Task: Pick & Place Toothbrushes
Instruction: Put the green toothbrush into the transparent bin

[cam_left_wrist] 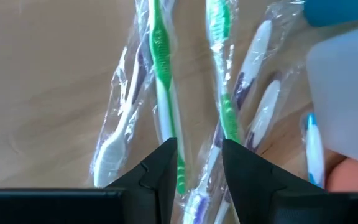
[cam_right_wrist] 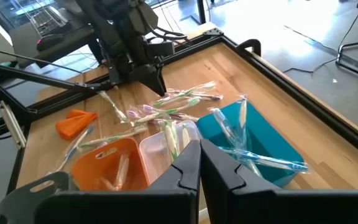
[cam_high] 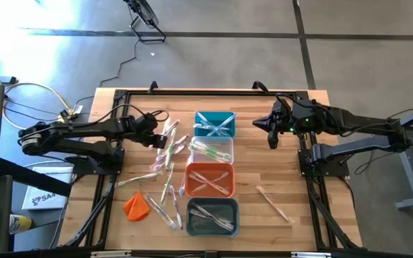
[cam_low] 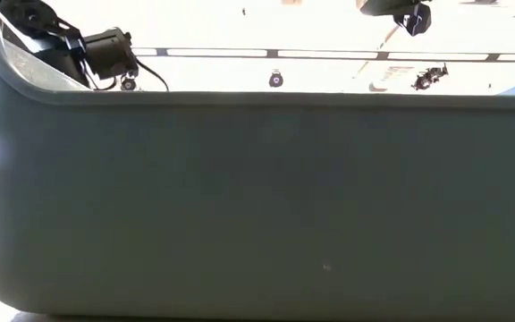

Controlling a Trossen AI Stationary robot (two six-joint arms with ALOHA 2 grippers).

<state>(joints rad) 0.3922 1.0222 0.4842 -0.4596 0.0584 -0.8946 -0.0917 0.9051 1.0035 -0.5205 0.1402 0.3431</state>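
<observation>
Toothbrushes (cam_high: 165, 154): thin pale sticks, white, green, pink and clear, many in crinkled clear wrappers; loose heap left of the bins, one (cam_high: 273, 203) alone at the table's right; heap too tangled to be counted.
Bins: four in a column, teal (cam_high: 214, 123), clear (cam_high: 214, 150), orange (cam_high: 209, 179), grey (cam_high: 212, 216), each holding brushes.
Left gripper (cam_left_wrist: 194, 158): jaws slightly parted over a green brush, nothing gripped.
Right gripper (cam_right_wrist: 199, 163): jaws nearly closed, empty, held right of the teal bin.
Orange cloth (cam_high: 136, 206): one.
</observation>
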